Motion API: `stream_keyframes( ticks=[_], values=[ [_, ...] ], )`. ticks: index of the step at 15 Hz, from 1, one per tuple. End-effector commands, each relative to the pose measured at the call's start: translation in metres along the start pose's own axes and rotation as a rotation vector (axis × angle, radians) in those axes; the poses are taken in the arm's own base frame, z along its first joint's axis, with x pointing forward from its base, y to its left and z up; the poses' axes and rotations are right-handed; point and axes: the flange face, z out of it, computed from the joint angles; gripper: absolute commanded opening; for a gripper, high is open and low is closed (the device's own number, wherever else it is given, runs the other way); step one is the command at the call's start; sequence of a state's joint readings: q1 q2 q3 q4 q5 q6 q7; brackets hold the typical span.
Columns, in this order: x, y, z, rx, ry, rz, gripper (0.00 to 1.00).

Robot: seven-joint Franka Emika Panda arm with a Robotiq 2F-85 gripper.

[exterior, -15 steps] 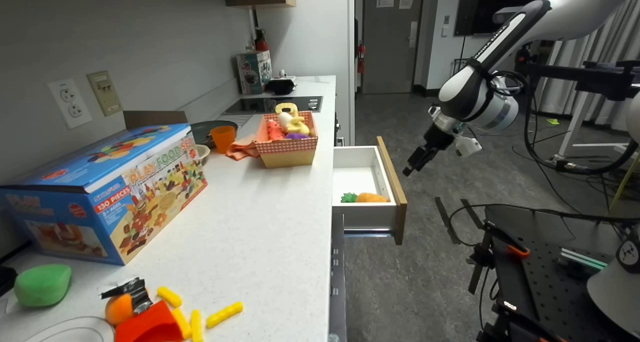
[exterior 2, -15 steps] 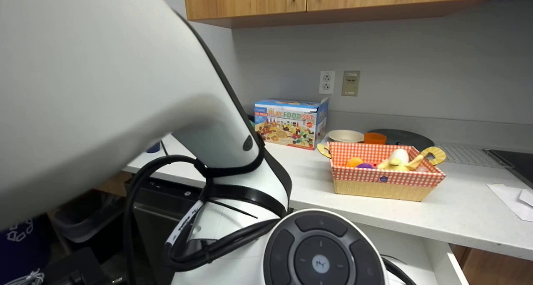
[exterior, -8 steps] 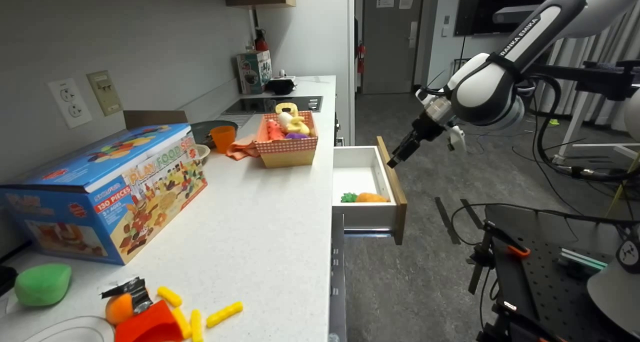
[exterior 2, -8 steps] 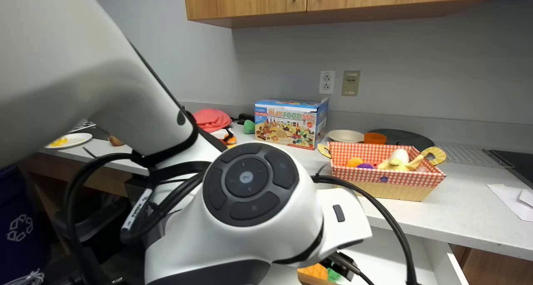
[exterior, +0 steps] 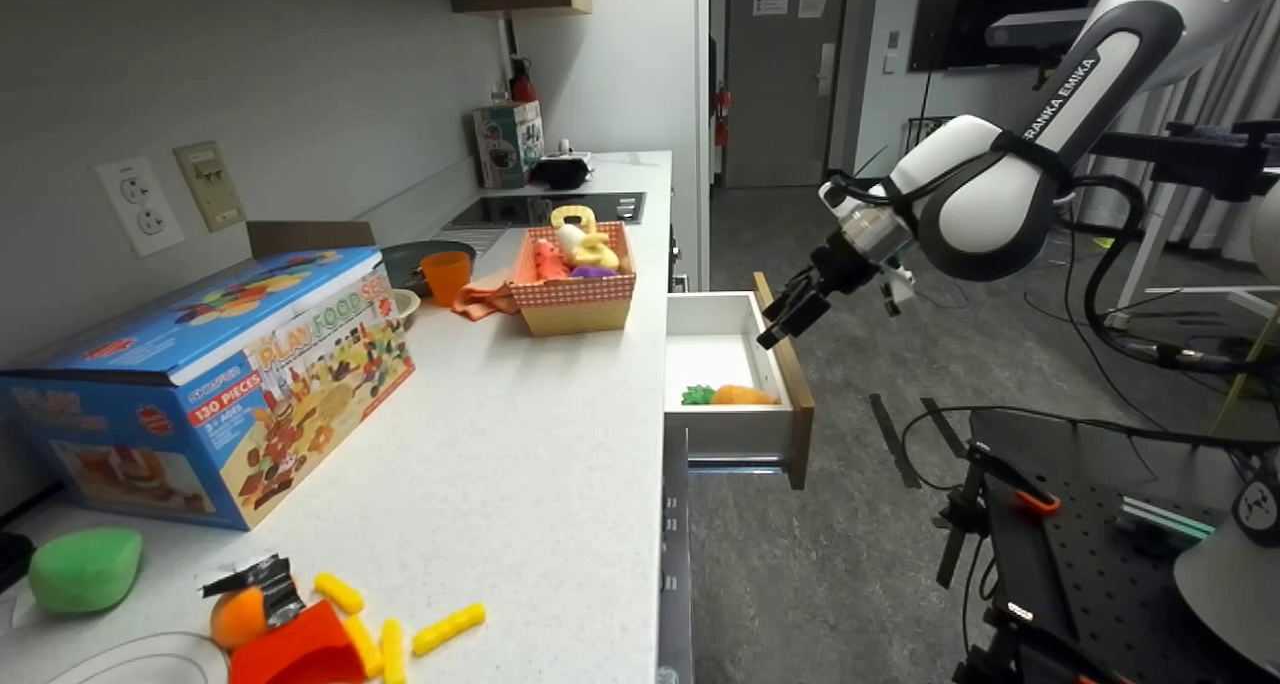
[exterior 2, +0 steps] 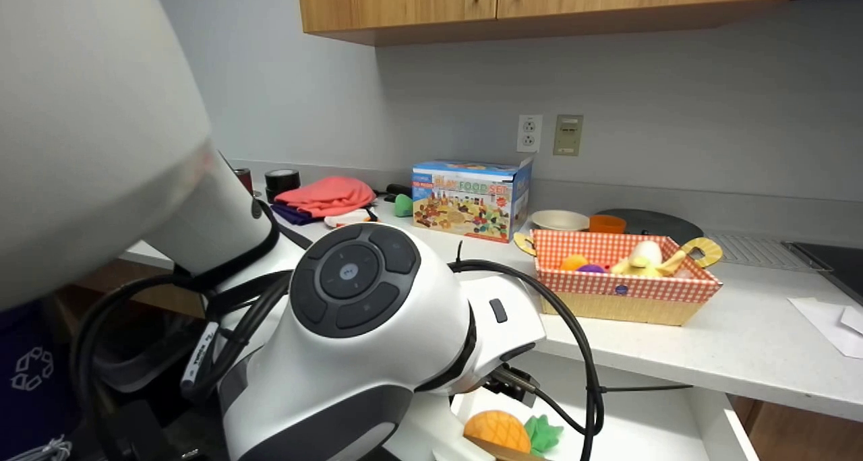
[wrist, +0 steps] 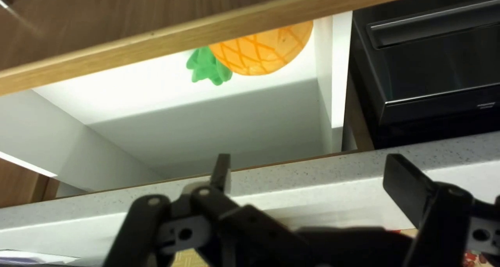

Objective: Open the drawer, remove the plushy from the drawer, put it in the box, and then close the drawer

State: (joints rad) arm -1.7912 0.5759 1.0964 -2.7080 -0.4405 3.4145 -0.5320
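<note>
The drawer (exterior: 708, 356) stands pulled out from under the counter, with its wooden front to the fore. Inside it lies the plushy (exterior: 742, 395), an orange pineapple with a green top, at one end close to the front panel. In the wrist view the front's edge partly covers the plushy (wrist: 269, 50). The box (exterior 2: 613, 306), a tan basket with a red checked lining, sits on the counter and holds several toys. My gripper (wrist: 308, 161) is open with nothing between its fingers. In an exterior view the gripper (exterior: 768, 326) hangs over the drawer's front panel, apart from the plushy.
The counter edge (wrist: 289, 177) overhangs the drawer's back. A blue play food carton (exterior: 220, 384), an orange cup (exterior: 446, 276) and loose yellow pieces (exterior: 448, 629) are on the counter. A black appliance (wrist: 441, 60) adjoins the drawer's plushy end.
My gripper has moved from beyond the drawer's front inward until over it. The arm's shift has brought the plushy into view from behind it in an exterior view. Drawer and plushy have not moved.
</note>
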Motion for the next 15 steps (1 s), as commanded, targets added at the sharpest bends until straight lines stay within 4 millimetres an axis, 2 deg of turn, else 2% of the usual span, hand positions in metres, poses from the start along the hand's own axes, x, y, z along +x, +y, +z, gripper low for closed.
stream_keyframes(
  ticks=[1, 10, 15],
  values=[
    [0.003, 0.007, 0.002, -0.04, -0.044, 0.013, 1.0],
    [0.017, 0.016, 0.03, -0.116, -0.12, -0.002, 1.0],
    [0.016, 0.022, 0.047, -0.151, -0.2, -0.041, 1.0]
  ],
)
